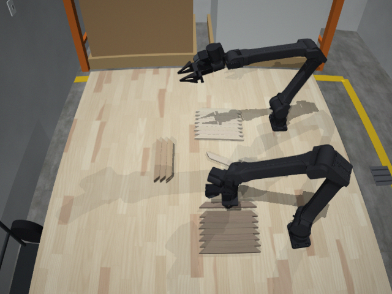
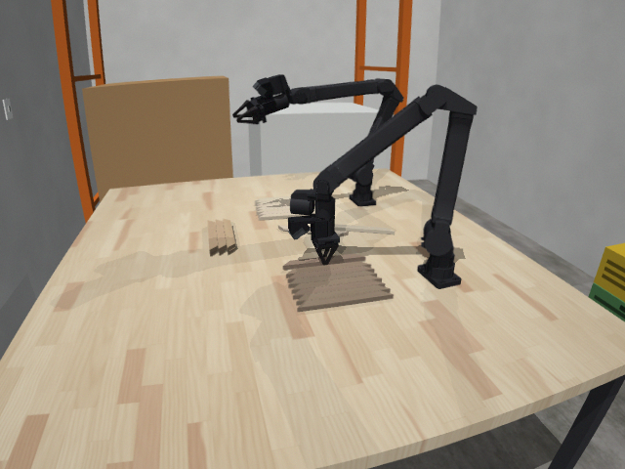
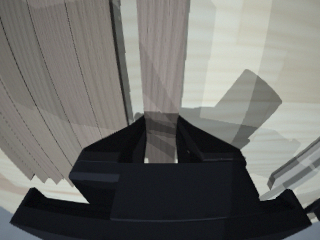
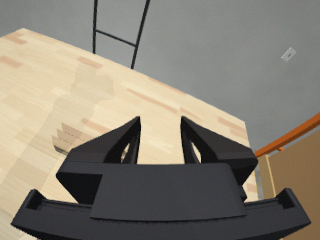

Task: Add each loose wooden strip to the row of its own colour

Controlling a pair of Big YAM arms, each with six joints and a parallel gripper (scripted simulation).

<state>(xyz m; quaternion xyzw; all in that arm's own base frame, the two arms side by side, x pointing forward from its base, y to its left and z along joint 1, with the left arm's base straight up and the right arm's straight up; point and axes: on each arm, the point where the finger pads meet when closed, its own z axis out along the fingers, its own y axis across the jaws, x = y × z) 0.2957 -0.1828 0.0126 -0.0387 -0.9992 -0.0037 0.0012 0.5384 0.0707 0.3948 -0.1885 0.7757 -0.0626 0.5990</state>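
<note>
My left gripper points down and is shut on a dark brown strip. The strip lies parallel to the dark row, with a narrow gap between them; its exact height is hard to tell. My right gripper is partly open and empty, high above the table's far part. A pale loose strip lies slanted, partly hidden by the left arm in the top view. The pale row lies beyond it.
A row of three tan strips lies left of the pale and dark rows in the top view, turned crosswise to them. The left arm's forearm passes over the pale loose strip. A brown panel stands behind the table.
</note>
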